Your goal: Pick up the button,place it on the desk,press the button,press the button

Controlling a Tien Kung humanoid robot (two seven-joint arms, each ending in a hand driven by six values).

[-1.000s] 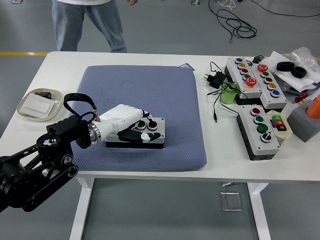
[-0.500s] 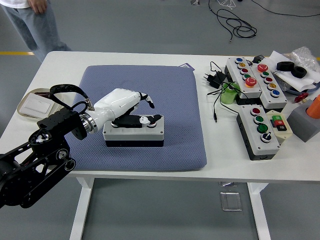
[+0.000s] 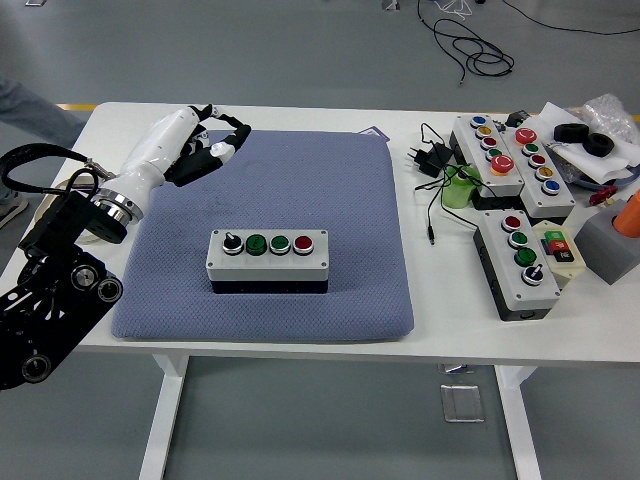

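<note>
One hand only is showing: the left hand (image 3: pixel 200 145), which is now hanging raised near the far-left corner of the mat (image 3: pixel 370 200), well clear of the box (image 3: pixel 268 262). A second ago it was lying on the box's top with its fingers over the buttons; half a second ago it was lifting off to the left; now it is retreating up and away. Its fingers are loosely curled and are holding nothing. Behind its arm, at the left edge of the surface (image 3: pixel 480 335), a dish (image 3: pixel 48 208) is mostly being hidden.

Moving right, the box is sitting alone near the middle of the mat, upright, long side toward the camera. Its four controls are now showing in a row: a black knob (image 3: pixel 232 241), two green buttons (image 3: pixel 256 242) and a red button (image 3: pixel 303 242). The box is lying in the same spot as before, so the hand has let go without dragging it.

Judging from this, the pressing is looking done, or one press is being finished and the hand is resetting for the other; I cannot tell which button went down.

Further right, three more boxes (image 3: pixel 522 262) and a tangle of cables (image 3: pixel 437 165) are resting on the bare surface, untouched. The person at the far left edge is walking off, barely in view now.
</note>
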